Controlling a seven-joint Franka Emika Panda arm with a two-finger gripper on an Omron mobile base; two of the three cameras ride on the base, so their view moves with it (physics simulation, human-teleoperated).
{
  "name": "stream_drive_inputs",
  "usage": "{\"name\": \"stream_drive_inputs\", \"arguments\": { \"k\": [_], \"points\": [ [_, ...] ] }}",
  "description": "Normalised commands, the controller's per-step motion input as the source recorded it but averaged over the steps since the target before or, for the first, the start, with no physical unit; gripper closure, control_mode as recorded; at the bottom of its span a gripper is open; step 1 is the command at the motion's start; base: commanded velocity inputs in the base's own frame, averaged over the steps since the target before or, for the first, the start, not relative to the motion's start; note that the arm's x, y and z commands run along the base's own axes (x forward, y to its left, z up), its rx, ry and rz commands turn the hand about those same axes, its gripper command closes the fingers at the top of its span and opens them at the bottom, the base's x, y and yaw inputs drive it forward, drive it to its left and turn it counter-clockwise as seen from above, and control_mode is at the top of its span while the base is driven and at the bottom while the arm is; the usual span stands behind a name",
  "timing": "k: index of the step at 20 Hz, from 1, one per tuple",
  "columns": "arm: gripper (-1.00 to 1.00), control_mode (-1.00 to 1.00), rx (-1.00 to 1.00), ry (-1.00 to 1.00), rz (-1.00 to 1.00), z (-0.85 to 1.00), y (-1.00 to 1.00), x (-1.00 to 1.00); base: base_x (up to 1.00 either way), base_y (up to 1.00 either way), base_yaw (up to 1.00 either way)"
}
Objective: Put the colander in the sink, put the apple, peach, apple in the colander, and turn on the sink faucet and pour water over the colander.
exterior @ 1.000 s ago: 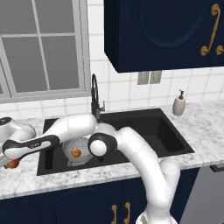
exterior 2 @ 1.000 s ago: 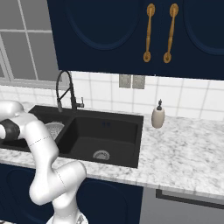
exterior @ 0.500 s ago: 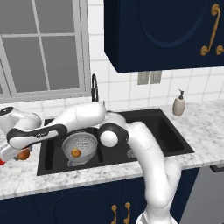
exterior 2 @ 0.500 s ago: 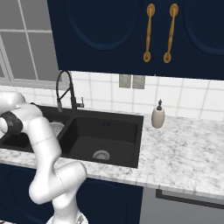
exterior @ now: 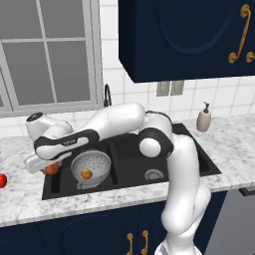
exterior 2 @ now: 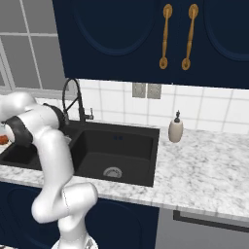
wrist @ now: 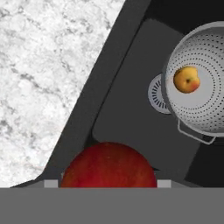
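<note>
My gripper (exterior: 47,166) is shut on a red apple (exterior: 53,170) and holds it above the left edge of the black sink (exterior: 129,180). In the hand view this apple (wrist: 108,168) sits between the fingertips, over the sink's rim. The silvery colander (exterior: 92,166) stands in the left basin, to the right of the gripper, with the peach (exterior: 86,174) inside it. The hand view shows the colander (wrist: 205,109) and peach (wrist: 187,79) at the upper right. A second red apple (exterior: 2,180) lies on the counter at the far left. The black faucet (exterior 2: 73,97) rises behind the sink.
A soap dispenser (exterior 2: 175,129) stands on the marble counter (exterior 2: 204,170) right of the sink. The right basin shows its steel drain (exterior 2: 112,171). The left basin's drain (wrist: 156,94) peeks out beside the colander. Dark upper cabinets (exterior: 184,40) hang above.
The arm has swung to the right, carrying the apple from over the left counter to the sink's left edge. Colander and peach have not moved.
</note>
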Motion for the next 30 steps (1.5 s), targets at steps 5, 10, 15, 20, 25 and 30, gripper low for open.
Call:
{"name": "stream_drive_inputs", "arguments": {
  "k": [5,10,15,20,25,30],
  "points": [
    [1.0,-1.0,0.0,0.0,-0.23,-0.06,-1.0,0.22,0.0,0.0,0.0],
    [1.0,-1.0,0.0,0.0,-0.2,-0.09,-0.92,0.3,0.0,0.0,0.0],
    [1.0,-1.0,0.0,0.01,-0.18,-0.13,-0.32,0.6,0.0,0.0,0.0],
    [1.0,-1.0,0.0,0.1,-0.13,-0.2,-0.06,0.55,0.0,0.0,0.0],
    [1.0,-1.0,0.0,0.07,-0.13,-0.37,0.0,0.62,0.0,0.0,0.0],
    [1.0,-1.0,-0.04,0.01,-0.1,-0.51,0.02,0.33,0.0,0.0,0.0]
  ]
}}
